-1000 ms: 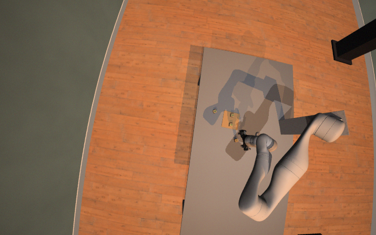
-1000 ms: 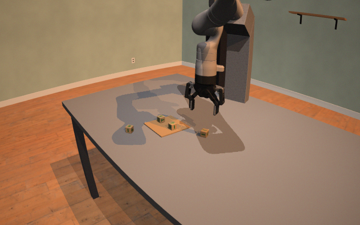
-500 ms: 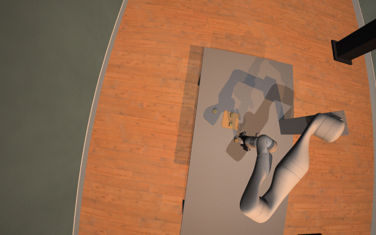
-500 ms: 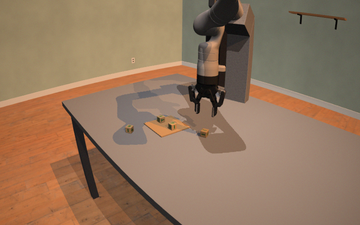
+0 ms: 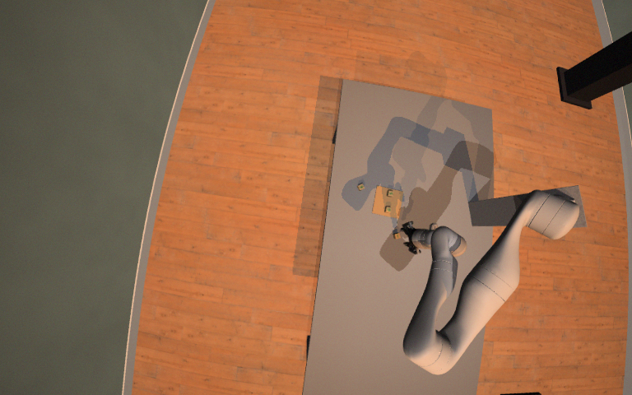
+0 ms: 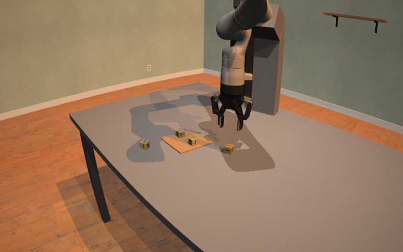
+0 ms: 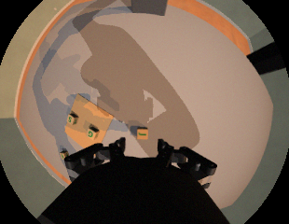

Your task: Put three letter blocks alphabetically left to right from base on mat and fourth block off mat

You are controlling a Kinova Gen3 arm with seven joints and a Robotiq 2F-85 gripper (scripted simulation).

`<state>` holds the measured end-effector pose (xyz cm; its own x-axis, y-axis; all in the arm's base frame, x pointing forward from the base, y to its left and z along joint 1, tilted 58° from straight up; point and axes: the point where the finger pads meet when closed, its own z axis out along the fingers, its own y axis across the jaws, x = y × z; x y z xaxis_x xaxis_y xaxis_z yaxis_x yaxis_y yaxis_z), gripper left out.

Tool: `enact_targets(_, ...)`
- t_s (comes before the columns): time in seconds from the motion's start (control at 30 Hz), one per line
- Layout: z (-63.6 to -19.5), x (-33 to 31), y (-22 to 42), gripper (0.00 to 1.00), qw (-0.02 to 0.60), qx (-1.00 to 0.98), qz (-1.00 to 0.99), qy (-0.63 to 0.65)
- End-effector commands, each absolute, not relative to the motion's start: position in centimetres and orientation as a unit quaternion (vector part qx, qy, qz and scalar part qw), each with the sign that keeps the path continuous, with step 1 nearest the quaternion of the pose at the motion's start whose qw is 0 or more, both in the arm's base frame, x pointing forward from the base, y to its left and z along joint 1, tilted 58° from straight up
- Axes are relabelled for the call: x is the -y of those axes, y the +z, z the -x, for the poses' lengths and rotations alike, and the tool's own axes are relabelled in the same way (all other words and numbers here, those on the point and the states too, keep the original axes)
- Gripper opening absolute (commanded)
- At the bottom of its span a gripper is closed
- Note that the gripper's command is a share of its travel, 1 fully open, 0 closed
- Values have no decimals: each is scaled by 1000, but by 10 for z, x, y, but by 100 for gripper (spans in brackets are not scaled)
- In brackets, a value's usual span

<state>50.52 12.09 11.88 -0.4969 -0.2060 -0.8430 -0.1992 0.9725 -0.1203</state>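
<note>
- Wrist view: the gripper (image 5: 404,236) (image 6: 230,124) (image 7: 141,144), partly spread, pinches nothing.
- Bar-marked block (image 5: 397,235) (image 6: 229,148) (image 7: 143,133) sits off the mat (image 5: 380,207) (image 6: 181,149) (image 7: 79,133).
- Probably light, stiff; grasp opposite sides, low.

The end effector (image 5: 404,236) (image 6: 230,124) (image 7: 141,144) points down, its 2 fingers partly open.

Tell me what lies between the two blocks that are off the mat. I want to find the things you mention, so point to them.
The mat (image 5: 379,207) (image 6: 181,147) (image 7: 79,135), with two blocks (image 5: 390,192) (image 5: 388,208) (image 6: 180,133) (image 6: 192,140) (image 7: 73,119) (image 7: 92,133) on it, as the top view shows.
</note>
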Motion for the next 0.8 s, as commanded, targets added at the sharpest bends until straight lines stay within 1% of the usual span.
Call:
enact_targets(0.0,-505,-121,119,62,488,-865,117,-3)
enact_targets(0.77,-509,-122,117,62,487,-866,117,-4)
